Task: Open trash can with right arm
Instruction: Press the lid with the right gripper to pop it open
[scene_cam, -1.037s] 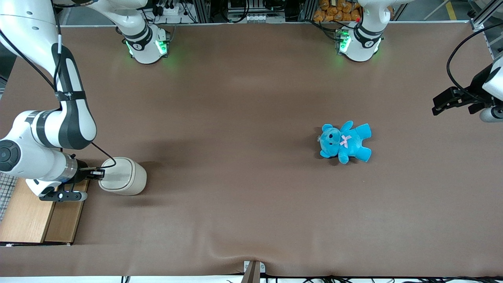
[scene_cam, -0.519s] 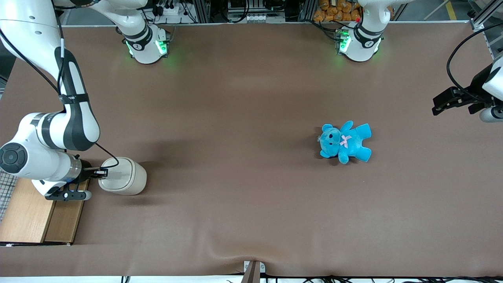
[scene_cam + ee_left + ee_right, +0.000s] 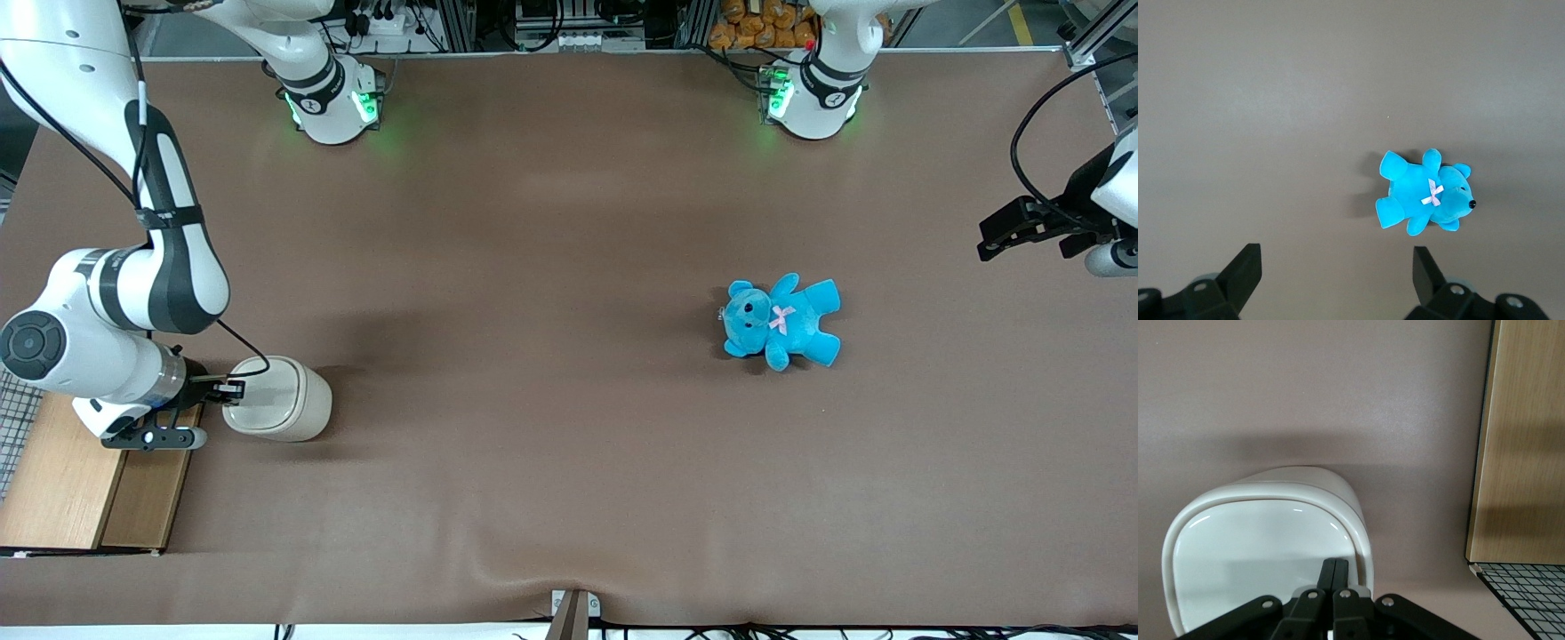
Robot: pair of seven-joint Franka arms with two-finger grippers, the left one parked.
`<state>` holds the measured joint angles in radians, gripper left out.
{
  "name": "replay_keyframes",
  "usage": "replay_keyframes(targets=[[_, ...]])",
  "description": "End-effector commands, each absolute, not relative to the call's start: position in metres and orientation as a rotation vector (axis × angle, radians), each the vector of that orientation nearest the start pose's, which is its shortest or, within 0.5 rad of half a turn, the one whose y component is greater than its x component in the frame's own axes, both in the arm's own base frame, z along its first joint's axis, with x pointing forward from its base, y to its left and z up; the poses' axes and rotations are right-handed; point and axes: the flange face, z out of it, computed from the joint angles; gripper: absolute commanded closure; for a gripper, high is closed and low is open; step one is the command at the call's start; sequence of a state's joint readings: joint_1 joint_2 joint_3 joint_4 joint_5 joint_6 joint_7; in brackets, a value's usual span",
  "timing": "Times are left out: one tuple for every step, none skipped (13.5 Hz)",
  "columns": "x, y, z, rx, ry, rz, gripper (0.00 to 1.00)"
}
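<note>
The trash can (image 3: 283, 399) is a cream-white bin with a lighter flat lid, standing near the working arm's end of the table. It also shows in the right wrist view (image 3: 1251, 547), lid closed. The right arm (image 3: 133, 293) bends down beside it. My gripper (image 3: 233, 388) is shut, with nothing between its fingers. Its tips (image 3: 1336, 565) rest on the lid just inside the rim, on the side facing the wooden box.
A wooden box (image 3: 84, 484) lies at the table's corner beside the can and also shows in the right wrist view (image 3: 1528, 453), with a gridded mat (image 3: 1528, 597) next to it. A blue teddy (image 3: 781, 321) lies toward the parked arm's end of the table.
The right arm's wrist and elbow have shifted slightly farther from the front camera. The shut gripper stays at the lid's edge. The can has not moved.
</note>
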<state>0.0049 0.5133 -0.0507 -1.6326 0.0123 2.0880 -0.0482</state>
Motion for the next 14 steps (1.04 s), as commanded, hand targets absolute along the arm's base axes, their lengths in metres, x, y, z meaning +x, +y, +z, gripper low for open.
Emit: replay_keyframes(targets=[[0.687,-0.018,0.346,-3.148,-0.016,0.157,1.0],[0.687,-0.017,0.354,-3.143,-0.017,0.188,1.0],[0.687,-0.013,0.362,-3.141,-0.022,0.209,1.0],[0.687,-0.01,0.374,-3.141,-0.029,0.212,1.0],[0.687,-0.009,0.386,-3.14,-0.034,0.214,1.0],[0.686,-0.009,0.4,-3.139,-0.03,0.226,0.9],[0.685,-0.006,0.414,-3.136,-0.037,0.245,0.65],[0.684,-0.002,0.427,-3.135,-0.045,0.267,0.5],[0.683,0.002,0.437,-3.134,-0.038,0.277,0.27],[0.682,0.006,0.443,-3.132,-0.011,0.284,0.0],[0.679,0.011,0.455,-3.131,-0.003,0.272,0.0],[0.675,0.013,0.468,-3.13,-0.007,0.248,0.0],[0.674,0.016,0.474,-3.127,-0.011,0.241,0.0],[0.671,0.022,0.483,-3.123,-0.029,0.228,0.0]])
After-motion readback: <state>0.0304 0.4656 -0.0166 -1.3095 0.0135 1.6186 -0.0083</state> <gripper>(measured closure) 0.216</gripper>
